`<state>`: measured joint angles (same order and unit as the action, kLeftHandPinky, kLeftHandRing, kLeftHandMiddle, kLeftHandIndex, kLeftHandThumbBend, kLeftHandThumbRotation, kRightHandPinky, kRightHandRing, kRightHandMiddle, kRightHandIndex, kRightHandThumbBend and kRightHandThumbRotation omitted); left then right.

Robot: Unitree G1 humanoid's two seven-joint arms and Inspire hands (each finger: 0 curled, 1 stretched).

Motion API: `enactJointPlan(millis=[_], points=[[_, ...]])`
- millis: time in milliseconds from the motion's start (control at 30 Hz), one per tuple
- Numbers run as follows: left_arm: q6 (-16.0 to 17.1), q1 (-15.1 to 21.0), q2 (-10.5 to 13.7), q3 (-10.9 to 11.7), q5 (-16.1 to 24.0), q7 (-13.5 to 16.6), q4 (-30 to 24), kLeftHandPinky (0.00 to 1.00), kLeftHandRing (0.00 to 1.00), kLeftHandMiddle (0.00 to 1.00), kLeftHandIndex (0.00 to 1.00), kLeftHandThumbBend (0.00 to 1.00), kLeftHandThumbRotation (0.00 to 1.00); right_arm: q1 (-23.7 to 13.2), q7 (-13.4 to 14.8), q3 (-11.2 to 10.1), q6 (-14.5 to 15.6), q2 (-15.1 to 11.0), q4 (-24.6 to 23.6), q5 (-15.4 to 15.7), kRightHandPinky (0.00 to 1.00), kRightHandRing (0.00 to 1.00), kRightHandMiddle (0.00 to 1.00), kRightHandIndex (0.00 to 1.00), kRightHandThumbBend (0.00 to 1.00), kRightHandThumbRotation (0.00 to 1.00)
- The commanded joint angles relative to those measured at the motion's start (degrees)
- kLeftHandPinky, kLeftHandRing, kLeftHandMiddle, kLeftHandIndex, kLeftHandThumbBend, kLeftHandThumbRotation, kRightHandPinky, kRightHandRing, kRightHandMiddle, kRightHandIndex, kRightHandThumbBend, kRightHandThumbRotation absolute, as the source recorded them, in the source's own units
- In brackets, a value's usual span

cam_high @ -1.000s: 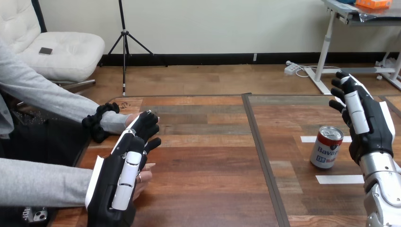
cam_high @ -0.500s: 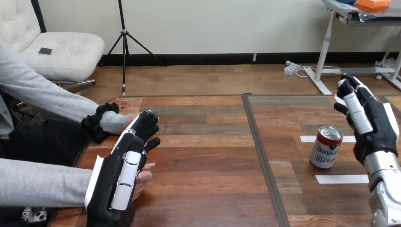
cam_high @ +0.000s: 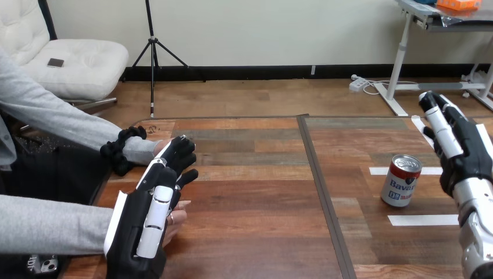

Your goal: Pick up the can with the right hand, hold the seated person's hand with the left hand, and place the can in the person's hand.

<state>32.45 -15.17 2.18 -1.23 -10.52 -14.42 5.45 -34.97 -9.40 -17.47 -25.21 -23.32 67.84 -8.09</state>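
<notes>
Two robot hands are over the table (cam_high: 261, 197), well apart from each other. The right hand (cam_high: 462, 152) is raised at the right edge, its fingers (cam_high: 437, 119) straight and close together, holding nothing, just right of the can (cam_high: 402, 181) and clear of it. The can stands upright on the table between two white tape strips (cam_high: 421, 220). The left hand (cam_high: 142, 224) lies over the person's hand (cam_high: 176, 216), fingers (cam_high: 174, 156) stretched forward and not visibly curled round it.
</notes>
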Motion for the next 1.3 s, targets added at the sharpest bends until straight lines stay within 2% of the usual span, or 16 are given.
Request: enactJointPlan(millis=[0, 433, 667, 700, 733, 833, 867, 933, 1033, 1267], points=[[0.7, 1.0, -0.4, -0.1, 0.5, 0.3, -2.7, 0.83, 0.88, 0.88, 0.87, 0.65, 0.88, -5.1, 1.4, 0.5, 0.2, -2.0, 0.5, 1.1, 0.98, 0.97, 0.95, 0.93, 0.75, 0.70], [0.5, 0.6, -0.2, -0.2, 0.2, -0.1, -3.1, 0.83, 0.89, 0.88, 0.86, 0.62, 0.88, -5.7, 2.5, 0.6, 0.6, -2.4, 2.2, 2.0, 0.97, 0.96, 0.94, 0.92, 0.79, 0.73], [0.5, 0.4, -0.2, -0.2, 0.4, 0.2, -3.3, 0.83, 0.89, 0.87, 0.86, 0.62, 0.88, -5.5, 4.9, 2.1, 1.1, -3.1, 2.2, 4.2, 0.98, 0.97, 0.96, 0.93, 0.87, 0.74], [0.5, 0.4, -0.2, -0.1, 0.4, 0.2, -3.3, 0.83, 0.89, 0.87, 0.86, 0.62, 0.88, -5.5, 5.4, 2.4, 1.1, -3.1, 2.1, 4.6, 0.94, 0.93, 0.94, 0.93, 0.89, 0.73], [0.6, 0.4, -0.2, -0.1, 0.5, 0.2, -3.3, 0.83, 0.88, 0.87, 0.86, 0.62, 0.88, -5.5, 5.8, 2.5, 1.1, -3.1, 2.1, 4.9, 0.80, 0.88, 0.90, 0.93, 0.92, 0.72], [1.0, 0.6, -0.3, 0.0, 0.4, 0.2, -2.8, 0.83, 0.88, 0.87, 0.86, 0.63, 0.88, -5.5, 7.0, 3.0, 1.4, -3.3, 2.1, 5.9, 0.62, 0.78, 0.83, 0.92, 0.96, 0.69], [1.1, 0.7, -0.3, 0.0, 0.3, 0.1, -2.5, 0.82, 0.88, 0.87, 0.86, 0.63, 0.88, -5.5, 7.0, 2.9, 1.6, -3.3, 2.1, 5.9, 0.56, 0.75, 0.81, 0.91, 0.97, 0.69], [1.3, 0.9, -0.3, 0.1, 0.2, 0.0, -2.2, 0.82, 0.88, 0.87, 0.86, 0.63, 0.88, -5.7, 6.9, 2.7, 1.8, -3.2, 2.2, 5.8, 0.53, 0.76, 0.82, 0.91, 0.98, 0.61], [1.1, 0.8, -0.3, 0.0, 0.0, -0.1, -2.4, 0.82, 0.87, 0.86, 0.86, 0.64, 0.88, -5.8, 6.5, 2.6, 2.3, -3.2, 2.2, 5.7, 0.56, 0.80, 0.84, 0.91, 0.99, 0.52], [0.5, 0.5, -0.2, -0.1, -0.2, -0.2, -3.1, 0.82, 0.88, 0.87, 0.86, 0.64, 0.87, -5.9, 6.0, 3.0, 3.8, -3.5, 1.9, 6.3, 0.68, 0.87, 0.89, 0.93, 1.00, 0.38]])
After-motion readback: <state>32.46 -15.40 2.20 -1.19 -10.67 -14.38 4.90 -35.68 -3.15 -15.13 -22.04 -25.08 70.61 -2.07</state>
